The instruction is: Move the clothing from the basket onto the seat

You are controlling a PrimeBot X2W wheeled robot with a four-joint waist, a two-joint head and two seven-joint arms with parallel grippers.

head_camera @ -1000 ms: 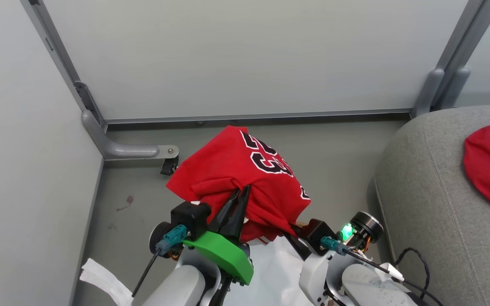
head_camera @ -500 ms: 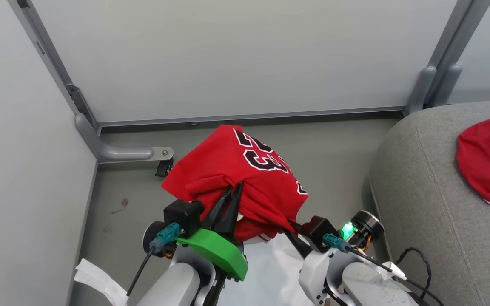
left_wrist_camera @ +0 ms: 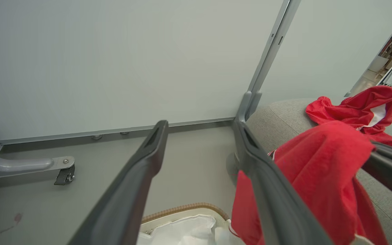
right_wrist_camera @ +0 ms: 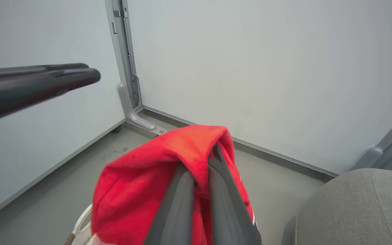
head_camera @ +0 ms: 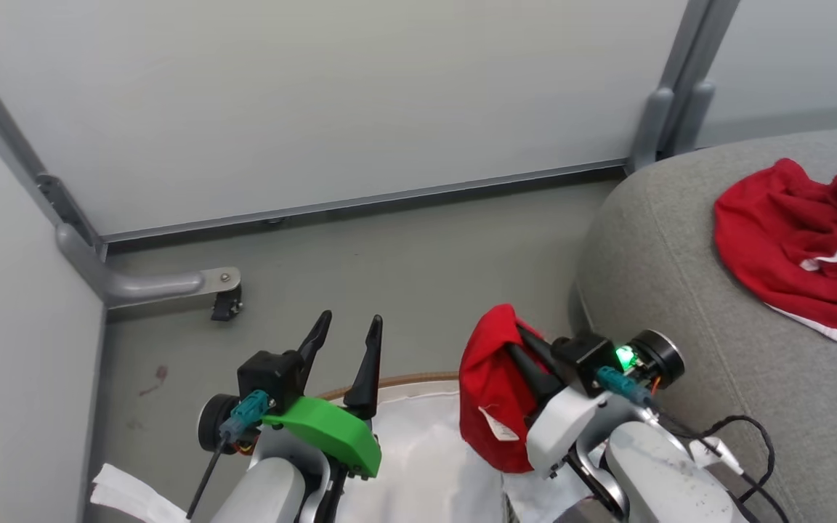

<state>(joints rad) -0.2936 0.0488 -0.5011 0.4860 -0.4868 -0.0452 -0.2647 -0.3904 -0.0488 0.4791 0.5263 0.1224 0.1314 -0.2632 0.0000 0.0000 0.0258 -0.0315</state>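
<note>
In the head view the left gripper [head_camera: 352, 317] stands over the far rim of the basket [head_camera: 404, 379] with its fingers spread wide and nothing between them. To its right, the right gripper [head_camera: 522, 343] has its fingers pressed together on a fold of the red jersey [head_camera: 487, 392]. The jersey hangs bunched from them, with a white label showing and its number turned out of sight. It hangs above the basket's right side, just beside the rounded front corner of the seat [head_camera: 680, 305] and not yet over the cushion. The striped red garment [head_camera: 774, 240] already lies crumpled on the seat, well apart from the grippers. What shows of the basket's inside is only its white lining [head_camera: 426, 450], though the arms hide part of it. In the left wrist view that arm's own fingers are open over bare floor [left_wrist_camera: 189, 163] and the brown woven rim. The jersey hangs off to the right from the other arm's dark fingers, and the striped garment lies on the cushion behind it. In the right wrist view the two fingers lie shut side by side, with red cloth draped over them and pinched between. The open left fingers are at the upper left and the grey cushion corner at the lower right. By my judgement the task is well past halfway: one garment is delivered and the other is lifted clear. What remains is to carry it across over the cushion and let it go.
</note>
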